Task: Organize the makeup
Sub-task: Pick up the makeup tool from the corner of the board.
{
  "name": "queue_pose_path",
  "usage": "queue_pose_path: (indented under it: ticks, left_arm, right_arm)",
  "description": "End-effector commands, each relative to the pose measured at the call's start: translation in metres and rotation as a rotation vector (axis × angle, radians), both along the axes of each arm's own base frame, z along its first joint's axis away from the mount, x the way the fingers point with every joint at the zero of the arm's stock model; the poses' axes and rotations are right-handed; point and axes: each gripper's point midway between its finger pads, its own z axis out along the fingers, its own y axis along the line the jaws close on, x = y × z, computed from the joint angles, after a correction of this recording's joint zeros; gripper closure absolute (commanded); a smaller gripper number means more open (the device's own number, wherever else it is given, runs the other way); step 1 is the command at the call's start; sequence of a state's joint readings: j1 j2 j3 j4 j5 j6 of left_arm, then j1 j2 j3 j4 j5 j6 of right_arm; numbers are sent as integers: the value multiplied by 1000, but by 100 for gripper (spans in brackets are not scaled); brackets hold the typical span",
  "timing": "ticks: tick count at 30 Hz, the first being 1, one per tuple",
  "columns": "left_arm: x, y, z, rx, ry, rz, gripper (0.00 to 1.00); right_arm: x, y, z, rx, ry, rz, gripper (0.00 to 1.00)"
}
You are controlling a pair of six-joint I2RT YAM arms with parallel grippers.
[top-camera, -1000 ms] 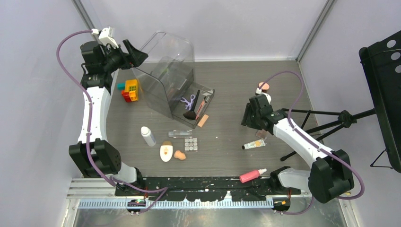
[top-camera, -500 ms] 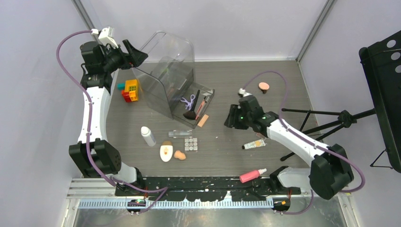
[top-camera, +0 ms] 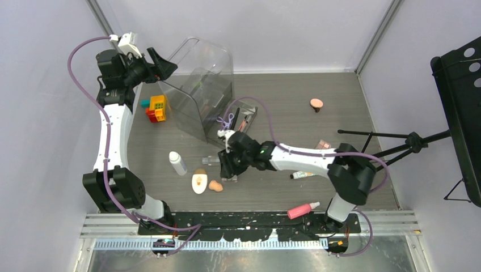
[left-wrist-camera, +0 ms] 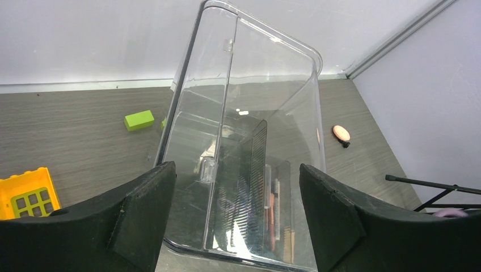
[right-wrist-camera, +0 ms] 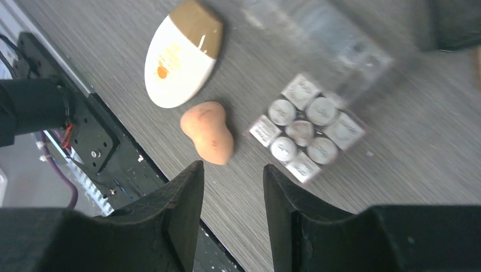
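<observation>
My right gripper [top-camera: 228,167] hangs open over the makeup at the table's middle, its jaws empty. In its wrist view the gripper [right-wrist-camera: 232,170] is just short of a peach sponge [right-wrist-camera: 208,131] and a square-pan palette [right-wrist-camera: 309,126]. A white oval compact [right-wrist-camera: 181,54] lies beyond them, and a clear bottle [right-wrist-camera: 334,39] is blurred. A white bottle [top-camera: 177,163] stands to the left. My left gripper [top-camera: 161,61] is open at the top corner of the clear case [left-wrist-camera: 255,113], which stands beyond the wide-set fingers [left-wrist-camera: 142,209].
A cream tube [top-camera: 303,174] and a pink bottle [top-camera: 302,210] lie front right. A peach-headed brush [top-camera: 316,103] sits far right. Toy bricks [top-camera: 155,107] lie left of the case. A drawer [top-camera: 235,127] with a brush stands pulled out. A tripod [top-camera: 397,144] stands at the right.
My right arm has swung from the right side of the table leftward to above the palette and sponge, its jaws narrowing a little. The left arm has not moved.
</observation>
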State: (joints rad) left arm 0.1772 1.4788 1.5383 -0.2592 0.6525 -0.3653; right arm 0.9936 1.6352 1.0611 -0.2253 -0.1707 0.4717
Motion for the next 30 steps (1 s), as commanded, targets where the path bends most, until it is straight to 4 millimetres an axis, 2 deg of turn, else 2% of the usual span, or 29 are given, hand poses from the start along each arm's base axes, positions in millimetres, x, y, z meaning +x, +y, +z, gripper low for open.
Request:
queue_pose_path:
  ticks: [1,7,13,21,25,30]
  left_arm:
    - [-1,0,-19,-30,69,-6,18]
    - [-1,0,-20,-30,71,-4,18]
    - [-1,-1,-19,-30,68,-7,18]
    - [-1,1,-19,-30,68,-5,18]
    - [-1,0,-19,-31,70,-5,18]
    - [-1,0,-19,-33,69,-8,18]
  right_arm:
    - [-4,37,6,19,-70,75,51]
    - [-18,56,-15,-31,-63,134,51]
    - [-22,54,-28,-70,-53,154,51]
    - [-29,56,-41,-89,-16,191,51]
    - [-35,60,-42,-74,8,218,52]
    - [-40,61,-42,-64,29,244,60]
